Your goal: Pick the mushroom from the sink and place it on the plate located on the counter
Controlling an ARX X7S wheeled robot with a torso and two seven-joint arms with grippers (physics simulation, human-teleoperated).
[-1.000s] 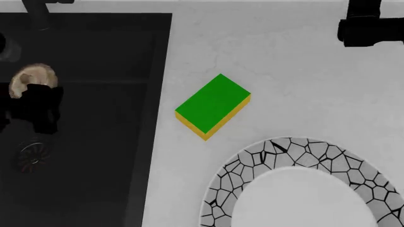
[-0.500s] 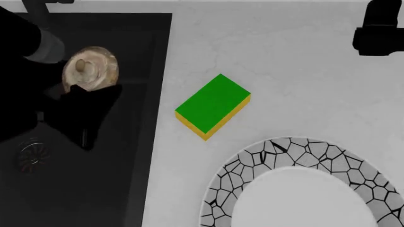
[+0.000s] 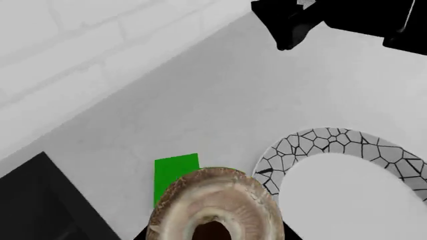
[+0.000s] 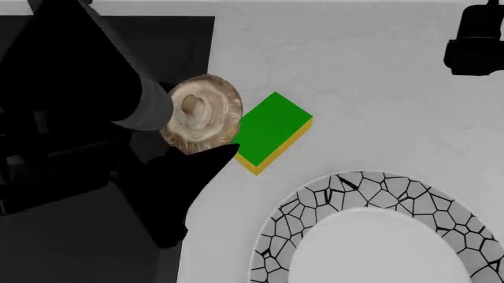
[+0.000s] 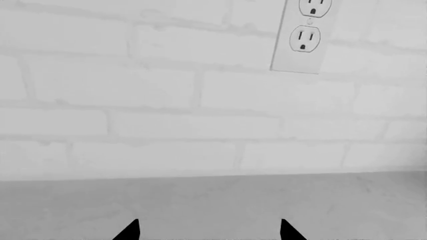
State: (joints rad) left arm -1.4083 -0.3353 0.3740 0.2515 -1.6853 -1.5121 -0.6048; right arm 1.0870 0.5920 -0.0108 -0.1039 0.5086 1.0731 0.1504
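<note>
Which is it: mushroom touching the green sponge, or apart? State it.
Cannot tell. In the head view the mushroom overlaps the sponge edge; the left wrist view shows the same overlap, no plain gap.

Bright, even, sharp renders; dark arms show no detail.

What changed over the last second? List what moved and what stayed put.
The left gripper, shut on the mushroom, carried it up out of the sink and rightward; it now hangs over the sink's edge beside the green sponge. The right gripper drifted slightly right. The sponge, the plate and the counter stayed as they were.
</note>
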